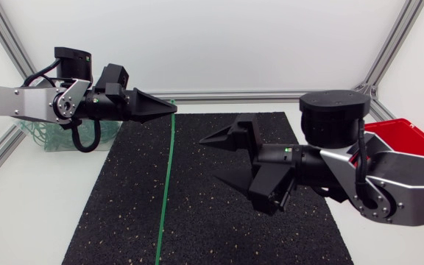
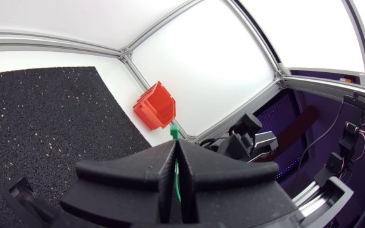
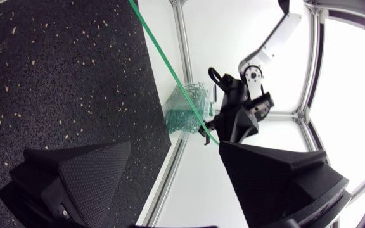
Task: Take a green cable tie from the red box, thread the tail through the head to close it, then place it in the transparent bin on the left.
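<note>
The green cable tie [image 1: 166, 177] is pinched near one end in the left gripper [image 1: 169, 107], whose two fingers are pressed together on it from both sides. From there its long axis runs as a thin straight line across the black mat [image 1: 124, 213] toward the near side of the head view, leaning slightly toward the left arm's side. Its far end is cut off by that view's edge, and whether the tail touches the mat cannot be told. In the left wrist view only a short green stub [image 2: 172, 131] pokes out past the closed fingertips, with a sliver of green in the seam between them; the rest of the tie is hidden by the gripper's body. The right gripper [image 1: 219, 158] is over the mat beside the tie, fingers spread wide, holding nothing and not touching the strap. The transparent bin [image 1: 54, 138], with a tangle of green ties inside, sits half hidden behind the left arm. The red box [image 1: 411, 136] is at the table's [image 1: 20, 213] right side, partly covered by the right arm.
</note>
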Robot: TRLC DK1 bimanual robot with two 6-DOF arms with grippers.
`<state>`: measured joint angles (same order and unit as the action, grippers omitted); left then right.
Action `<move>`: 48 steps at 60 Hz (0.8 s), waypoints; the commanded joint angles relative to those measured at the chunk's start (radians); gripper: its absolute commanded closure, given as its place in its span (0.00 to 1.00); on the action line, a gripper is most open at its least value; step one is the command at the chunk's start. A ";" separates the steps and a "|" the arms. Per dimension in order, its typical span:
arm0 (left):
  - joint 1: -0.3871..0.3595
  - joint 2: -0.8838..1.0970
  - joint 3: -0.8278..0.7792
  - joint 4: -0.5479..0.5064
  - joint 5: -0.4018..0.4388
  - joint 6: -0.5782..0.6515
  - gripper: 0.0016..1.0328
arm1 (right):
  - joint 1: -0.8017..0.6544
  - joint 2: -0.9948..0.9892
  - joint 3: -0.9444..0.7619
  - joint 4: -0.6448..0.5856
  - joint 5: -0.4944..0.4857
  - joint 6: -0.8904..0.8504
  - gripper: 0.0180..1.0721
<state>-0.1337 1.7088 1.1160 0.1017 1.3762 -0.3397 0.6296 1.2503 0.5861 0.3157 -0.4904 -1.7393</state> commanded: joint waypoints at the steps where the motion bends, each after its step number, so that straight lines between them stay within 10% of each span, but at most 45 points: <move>1: 0.003 0.032 0.025 -0.003 0.014 0.010 0.97 | 0.062 0.015 -0.039 0.013 0.018 -0.074 0.04; 30: -0.014 0.040 0.015 -0.031 0.014 0.010 0.97 | 0.297 0.051 -0.092 0.048 0.052 -0.112 0.04; 48: -0.040 0.040 -0.002 -0.031 0.014 0.011 0.97 | 0.367 0.166 -0.150 0.276 0.078 -0.117 0.19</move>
<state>-0.1646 1.7351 1.1183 0.0750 1.3762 -0.3397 0.9813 1.3895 0.4660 0.5507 -0.4210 -1.8343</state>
